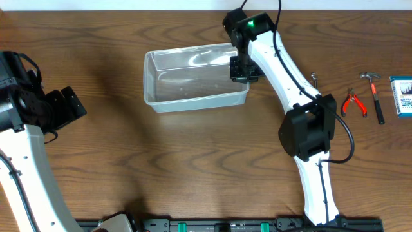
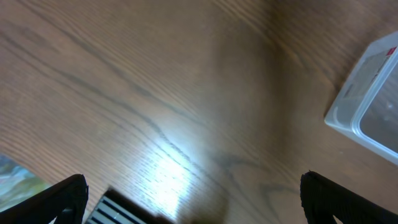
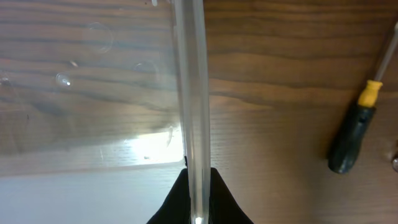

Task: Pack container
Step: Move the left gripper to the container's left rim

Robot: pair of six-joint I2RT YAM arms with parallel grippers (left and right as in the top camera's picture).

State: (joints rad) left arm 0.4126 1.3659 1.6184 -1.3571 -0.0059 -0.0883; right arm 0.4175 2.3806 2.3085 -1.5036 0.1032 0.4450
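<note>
Overhead: the clear container (image 1: 193,77) sits on the table (image 1: 193,167) at upper middle, and the right gripper (image 1: 241,68) is at its right wall; the left gripper (image 1: 64,106) hangs well apart at the far left. Far right lie red-handled pliers (image 1: 353,103), a hammer (image 1: 373,96) and a blue-and-white box (image 1: 402,96) whose print is too small to read. Left wrist: the left gripper (image 2: 193,202) is spread wide over bare wood, holding nothing, with one container (image 2: 367,99) corner at the right edge; reddish marks on it are too blurred to read. Right wrist: the right gripper (image 3: 198,183) is pinched tight on the container (image 3: 93,93) rim, which runs straight up the middle; only this view shows a screwdriver (image 3: 351,137), black handle with a yellow collar, on the wood outside the wall
</note>
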